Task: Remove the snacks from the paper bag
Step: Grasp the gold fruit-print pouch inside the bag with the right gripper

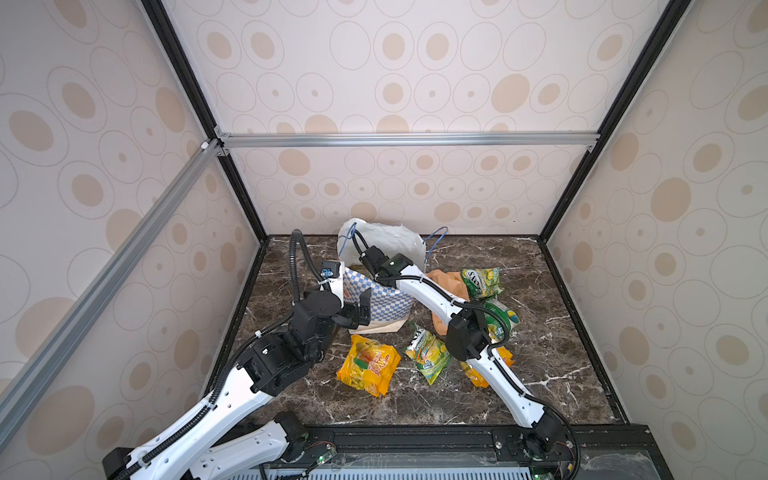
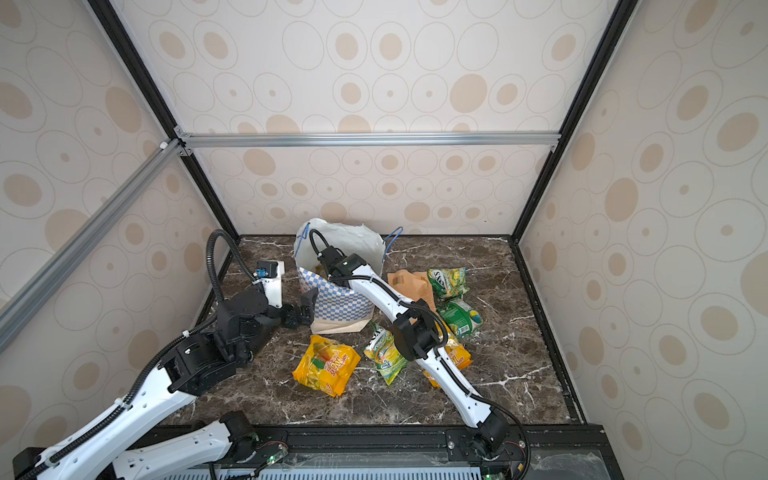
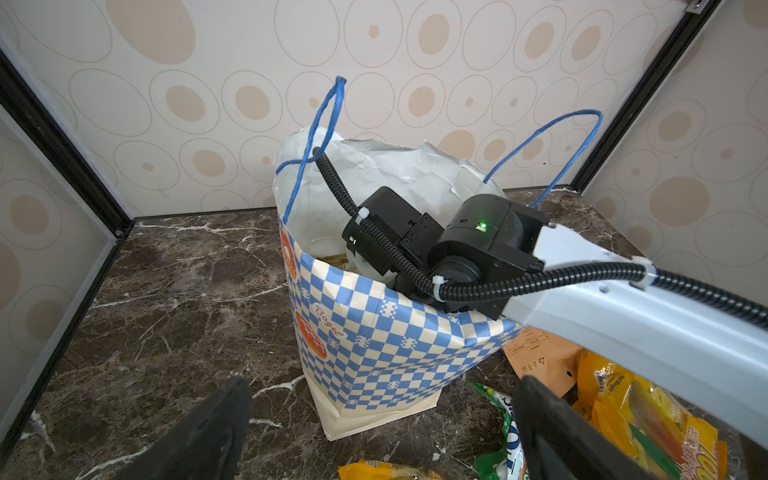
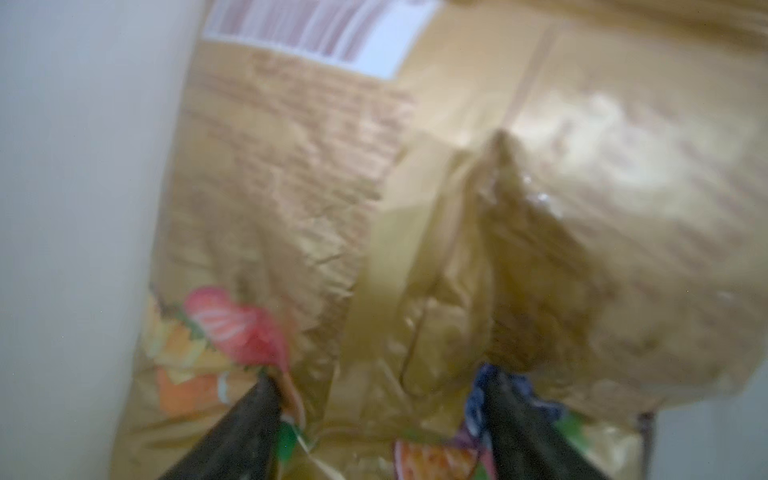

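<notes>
Reaching inside blue-and-white chequered paper bag (image 1: pixel 390 307) at table's (image 1: pixel 561 374) twelve o'clock, right gripper (image 4: pixel 380 374) was set astride gold-brown foil bag (image 4: pixel 582 208); whether it was clamped could not be told. Left gripper (image 3: pixel 382 386) was held spread at bag's eight o'clock. Closing, then lifting, judged due.

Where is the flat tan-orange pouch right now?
In both top views the tan-orange pouch lies on the table just right of the paper bag, partly under the right arm, beside a green-yellow packet.

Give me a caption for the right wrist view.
Right gripper straddles a puckered fold of the gold-brown foil bag, inside the paper bag.
</notes>
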Motion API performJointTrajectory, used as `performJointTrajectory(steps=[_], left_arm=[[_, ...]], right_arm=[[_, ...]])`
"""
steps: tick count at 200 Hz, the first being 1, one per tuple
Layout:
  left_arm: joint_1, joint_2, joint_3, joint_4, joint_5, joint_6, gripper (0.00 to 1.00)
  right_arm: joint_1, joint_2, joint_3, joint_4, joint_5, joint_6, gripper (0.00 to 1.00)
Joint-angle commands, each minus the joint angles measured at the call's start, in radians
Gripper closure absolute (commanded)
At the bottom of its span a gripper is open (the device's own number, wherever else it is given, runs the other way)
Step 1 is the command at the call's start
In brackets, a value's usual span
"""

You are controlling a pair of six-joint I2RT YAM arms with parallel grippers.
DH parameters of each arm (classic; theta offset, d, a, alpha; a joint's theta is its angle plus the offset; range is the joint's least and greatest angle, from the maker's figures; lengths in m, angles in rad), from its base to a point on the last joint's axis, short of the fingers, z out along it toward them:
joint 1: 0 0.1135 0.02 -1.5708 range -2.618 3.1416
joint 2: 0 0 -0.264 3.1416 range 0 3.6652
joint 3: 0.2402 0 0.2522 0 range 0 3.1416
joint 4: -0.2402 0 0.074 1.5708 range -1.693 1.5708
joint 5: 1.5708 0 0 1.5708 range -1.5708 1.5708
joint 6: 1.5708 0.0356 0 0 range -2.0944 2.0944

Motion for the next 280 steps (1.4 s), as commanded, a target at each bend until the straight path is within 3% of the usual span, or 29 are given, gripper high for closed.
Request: performJointTrajectory(steps=[1, 39, 63, 280], left_arm=[[0.007, -0.016, -0.005, 0.019, -0.004, 0.000, 0.02], [0.008, -0.023, -0.004, 0.013, -0.004, -0.002, 0.02], [0.008, -0.024, 0.000, 0.012, -0.005, -0.003, 0.02], [0.008, -0.019, -0.010, 0.024, 0.003, -0.003, 0.02]], right_arm=[[0.018, 0.132, -0.060, -0.182, -0.002, -0.008, 0.45], [0.017, 0.102, -0.076, -0.167, -0.020, -0.005, 0.85], [0.015, 0.063, -0.083, -0.150, -0.004, -0.004, 1.00], [-0.025, -0.373, -0.071, 0.014, 0.080, -0.014, 1.00]])
